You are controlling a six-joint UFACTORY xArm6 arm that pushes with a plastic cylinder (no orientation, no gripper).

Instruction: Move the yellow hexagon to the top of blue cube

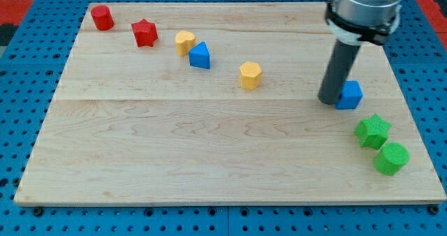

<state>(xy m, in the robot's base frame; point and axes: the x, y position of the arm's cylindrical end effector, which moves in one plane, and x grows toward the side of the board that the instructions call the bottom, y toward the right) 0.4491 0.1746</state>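
Note:
The yellow hexagon lies near the middle of the wooden board, a little above centre. The blue cube sits at the view's right. My tip rests on the board right against the blue cube's left side, partly hiding it. The yellow hexagon is about a hundred pixels to the left of my tip, slightly higher in the view.
A red cylinder and a red star lie at the top left. A yellow block touches a blue triangular block. A green star and a green cylinder lie at the lower right.

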